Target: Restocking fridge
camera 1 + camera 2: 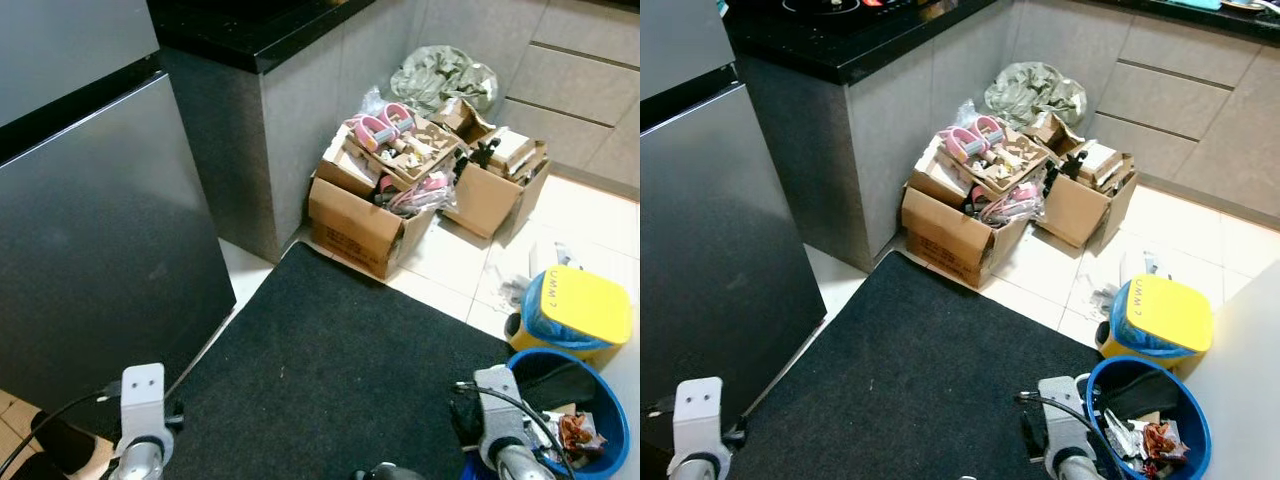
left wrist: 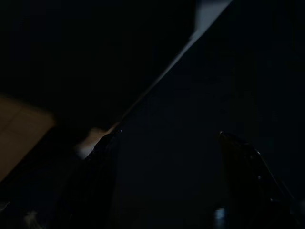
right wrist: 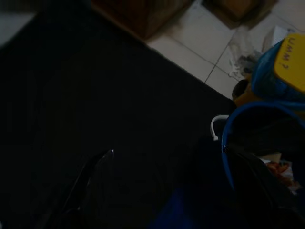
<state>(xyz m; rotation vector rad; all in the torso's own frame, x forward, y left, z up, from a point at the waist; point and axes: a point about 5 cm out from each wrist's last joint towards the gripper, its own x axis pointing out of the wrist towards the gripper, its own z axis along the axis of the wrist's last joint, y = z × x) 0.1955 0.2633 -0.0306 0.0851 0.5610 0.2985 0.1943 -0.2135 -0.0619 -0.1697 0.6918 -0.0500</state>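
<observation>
kitchen floor of pale tiles [image 1: 450, 262] lay before the robot, with a black mat [image 1: 330, 380] spread over it and grey cabinets behind. at the robot's left stood the fridge [image 1: 90, 250], its dark grey door shut flat. both arms hung low over the mat: the left gripper [image 2: 167, 157] had its two dark fingers spread well apart with nothing between them, and the right gripper [image 3: 167, 176] likewise stood wide and empty. no food or bottle meant for the fridge could be made out, so a shut door and empty grippers would fit either a restocking yet to come or one already closed up; the pictures did not settle which. at the robot's right a blue bucket [image 1: 600, 420] holding wrappers sat just beside the right arm, with a yellow-lidded bin [image 1: 575, 310] behind it. farther off, open cardboard boxes [image 1: 370, 215] full of pink sandals and odds stood against the cabinet, with a grey-green bag [image 1: 440, 75] behind them. the bucket crowded any swing of the right arm.
</observation>
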